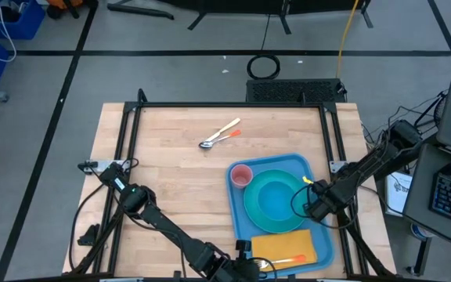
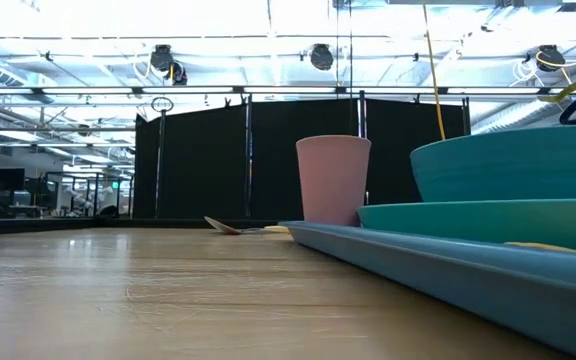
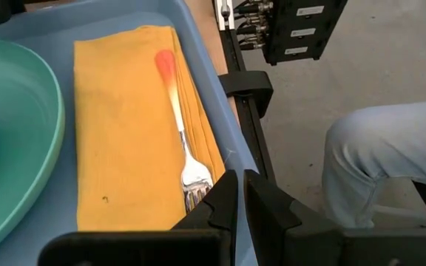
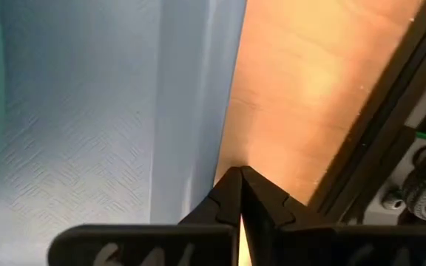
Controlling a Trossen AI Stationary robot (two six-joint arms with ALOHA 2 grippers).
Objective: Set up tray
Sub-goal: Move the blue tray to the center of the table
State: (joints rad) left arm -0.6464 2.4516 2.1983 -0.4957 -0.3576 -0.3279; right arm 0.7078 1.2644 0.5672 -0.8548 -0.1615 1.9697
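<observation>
The blue tray lies on the table's right half. It holds a pink cup, a turquoise bowl on a plate, and a yellow napkin at its near end. A fork with an orange handle lies flat on the napkin. My left gripper is at the tray's near end, slanting down, shut, with nothing between its fingers. My right gripper points down, shut, at the tray's right rim. In the low view the cup and bowl stand on the tray. Whether my left gripper's fingertips touch the fork's tines I cannot tell. My right gripper has its shut fingertips over the bare wood just outside the tray's right rim; whether they touch rim or table I cannot tell.
A spoon and an orange-handled utensil lie crossed on the bare wood at the far middle. Black frame rails run along the table's sides. A person's leg in light trousers is beyond the near edge.
</observation>
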